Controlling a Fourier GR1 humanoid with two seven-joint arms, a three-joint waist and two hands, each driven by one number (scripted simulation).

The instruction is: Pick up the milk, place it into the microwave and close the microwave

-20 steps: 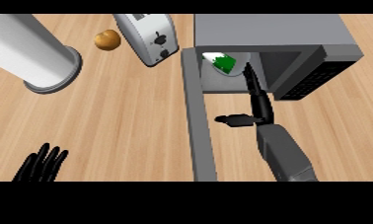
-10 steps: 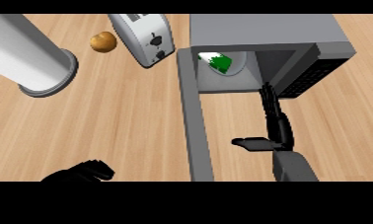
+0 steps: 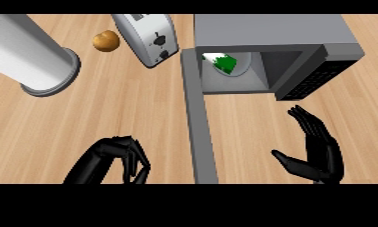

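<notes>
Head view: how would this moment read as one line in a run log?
milk: inside microwave | door: open | right hand: open, empty | left hand: curled, empty

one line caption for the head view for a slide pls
Milk carton inside the open microwave, door swung out; right hand open, left hand curled.

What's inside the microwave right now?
The milk, white with a green patch, sits on the round plate inside the microwave, whose door stands open. The top of the microwave hides the rest of the carton and the back of the cavity.
</notes>
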